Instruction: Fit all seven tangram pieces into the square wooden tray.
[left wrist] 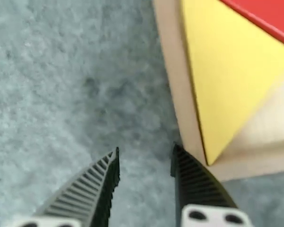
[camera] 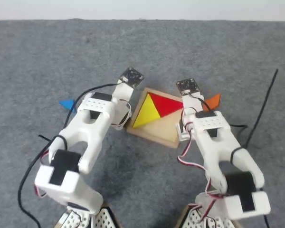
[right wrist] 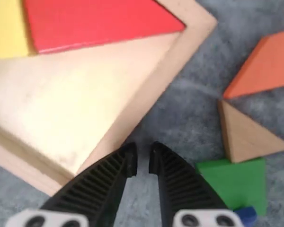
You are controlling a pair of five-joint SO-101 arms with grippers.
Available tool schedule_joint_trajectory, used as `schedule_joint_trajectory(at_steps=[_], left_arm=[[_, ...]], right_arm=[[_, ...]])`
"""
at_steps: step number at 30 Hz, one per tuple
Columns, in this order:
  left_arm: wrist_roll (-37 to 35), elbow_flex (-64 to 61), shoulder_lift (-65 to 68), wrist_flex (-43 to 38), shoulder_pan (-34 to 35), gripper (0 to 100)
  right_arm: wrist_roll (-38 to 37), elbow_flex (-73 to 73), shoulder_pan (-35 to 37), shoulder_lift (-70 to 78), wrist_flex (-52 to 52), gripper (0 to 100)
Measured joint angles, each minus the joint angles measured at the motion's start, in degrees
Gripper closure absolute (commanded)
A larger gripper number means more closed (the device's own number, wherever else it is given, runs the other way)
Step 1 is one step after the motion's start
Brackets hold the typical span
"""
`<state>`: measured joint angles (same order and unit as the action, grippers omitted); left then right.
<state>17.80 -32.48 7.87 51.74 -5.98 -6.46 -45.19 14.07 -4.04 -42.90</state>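
Note:
The square wooden tray (camera: pixel 167 133) lies between my two arms and holds a yellow triangle (camera: pixel 146 115) and a red triangle (camera: pixel 165 103). My left gripper (left wrist: pixel 144 160) is open over the carpet, just off a tray corner (left wrist: pixel 195 150) beside the yellow triangle (left wrist: pixel 227 71). My right gripper (right wrist: pixel 142 155) is shut with nothing in it, at the tray rim (right wrist: pixel 165 90) on the opposite side. Close beside it on the carpet lie an orange piece (right wrist: pixel 262 64), a plain wooden triangle (right wrist: pixel 246 135) and a green piece (right wrist: pixel 234 182).
A blue piece (camera: pixel 66 104) lies on the grey carpet, left of the left arm. A black cable (camera: pixel 263 107) runs across the carpet at the right. Part of the tray floor (right wrist: pixel 61 109) is bare. A small blue bit (right wrist: pixel 246 213) touches the green piece.

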Motion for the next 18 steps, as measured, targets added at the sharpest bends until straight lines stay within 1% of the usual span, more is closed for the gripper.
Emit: schedule_joint_trajectory(at_steps=[5,11,15,18], left_arm=[[0.00,-5.27,-4.57,0.00,0.00,82],[0.26,-14.51,-13.45,-1.41,-0.35,82],[-4.40,-18.11,-22.33,-1.85,-0.09,82],[-8.79,-19.43,-28.40,-1.93,1.85,82]], right_arm=[[0.00,6.33,0.79,6.33,-0.97,90.8],[0.00,9.41,2.11,7.74,-1.32,90.8],[0.00,9.49,2.46,7.74,-1.32,90.8],[0.09,9.41,3.16,5.63,-1.49,90.8]])
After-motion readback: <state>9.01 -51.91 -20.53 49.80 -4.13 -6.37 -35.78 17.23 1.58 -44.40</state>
